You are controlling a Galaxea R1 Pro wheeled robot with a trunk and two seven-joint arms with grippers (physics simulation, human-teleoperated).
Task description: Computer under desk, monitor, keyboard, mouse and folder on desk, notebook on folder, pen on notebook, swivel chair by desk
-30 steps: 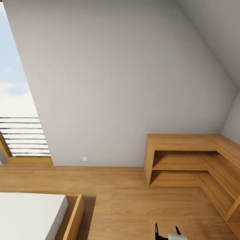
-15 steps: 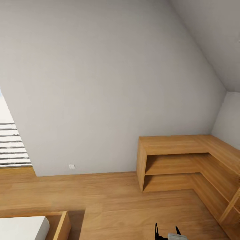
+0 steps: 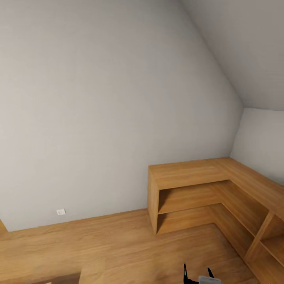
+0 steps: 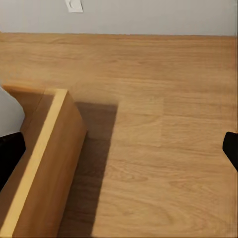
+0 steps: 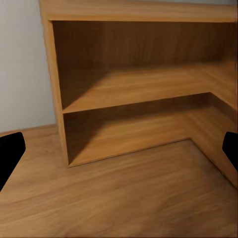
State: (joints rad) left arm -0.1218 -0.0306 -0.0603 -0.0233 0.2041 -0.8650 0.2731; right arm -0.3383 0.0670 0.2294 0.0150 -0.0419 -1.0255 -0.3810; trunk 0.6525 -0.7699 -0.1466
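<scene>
We are looking from the head view at a plain grey wall (image 3: 102, 110) that is meeting a sloped ceiling (image 3: 244, 47) at the upper right. A low wooden corner shelf (image 3: 185, 173) is standing against this wall and is turning along the right wall; its two open levels are holding nothing that we can see. The wooden floor (image 3: 114, 244) is spreading in front of it, and a small white wall socket (image 3: 60, 212) is sitting low on the wall, just above the floor.

At the bottom edge of the head view, two thin black tips and a pale grey part of our right gripper (image 3: 198, 276) are peeking in. In the right wrist view, the gripper's fingers (image 5: 10, 153) are showing as dark shapes at both edges of the picture, well apart, with nothing between them, so we are reading this gripper as spread and holding nothing. It is facing the corner shelf (image 5: 134, 94) from above.

In the left wrist view, the left gripper's fingers (image 4: 10, 153) are also standing wide apart at the two edges, with nothing held. Below them a wooden frame (image 4: 47, 163) is throwing a shadow on the floor (image 4: 163, 129); it is perhaps a bed side, but the view is too partial to be sure. The white socket (image 4: 74, 5) is showing on the wall beyond.

We are not finding the desk, the computer or the other things of the task at this moment.
</scene>
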